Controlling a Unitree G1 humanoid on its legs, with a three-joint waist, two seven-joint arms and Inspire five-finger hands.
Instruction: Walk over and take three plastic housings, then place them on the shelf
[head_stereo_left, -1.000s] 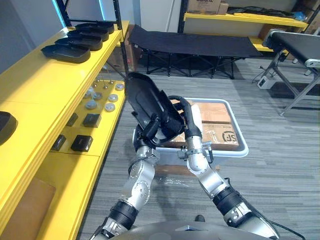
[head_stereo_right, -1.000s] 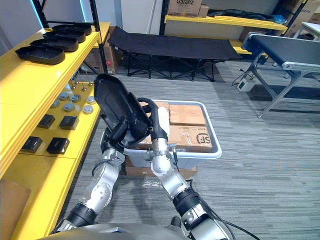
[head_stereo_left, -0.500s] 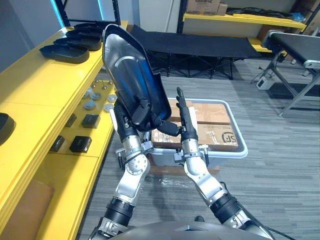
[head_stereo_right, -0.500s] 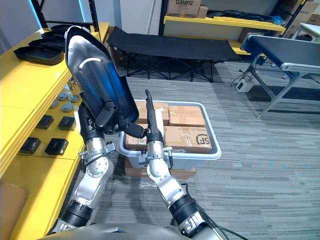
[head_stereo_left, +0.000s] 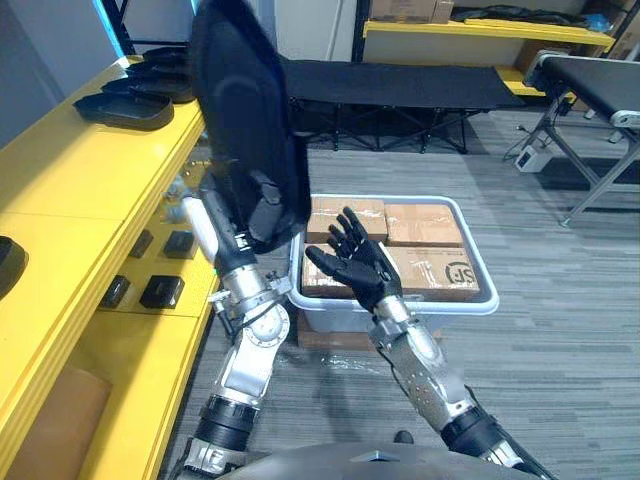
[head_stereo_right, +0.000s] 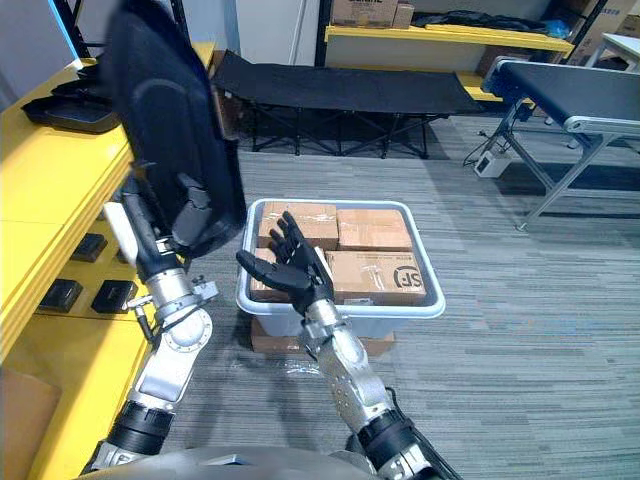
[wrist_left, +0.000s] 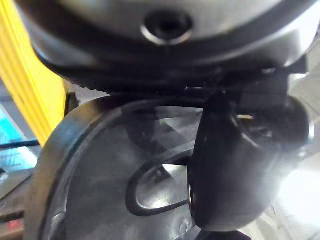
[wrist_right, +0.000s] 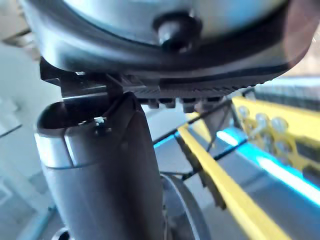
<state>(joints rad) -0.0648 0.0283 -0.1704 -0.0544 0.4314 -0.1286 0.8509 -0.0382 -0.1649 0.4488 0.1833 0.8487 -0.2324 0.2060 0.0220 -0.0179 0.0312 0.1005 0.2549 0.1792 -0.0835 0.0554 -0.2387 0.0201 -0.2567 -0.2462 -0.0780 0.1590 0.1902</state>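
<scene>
Gripping the plastic housing (head_stereo_left: 238, 110) upright in our left robot hand (head_stereo_left: 258, 212), we should tip it flat over the shelf (head_stereo_left: 90, 165). Our right robot hand (head_stereo_left: 352, 262) hangs open.

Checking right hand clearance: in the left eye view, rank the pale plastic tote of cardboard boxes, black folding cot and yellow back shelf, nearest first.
1. Pale plastic tote: just behind the right hand.
2. Black folding cot: beyond the tote.
3. Yellow back shelf: farthest, behind the cot.
</scene>
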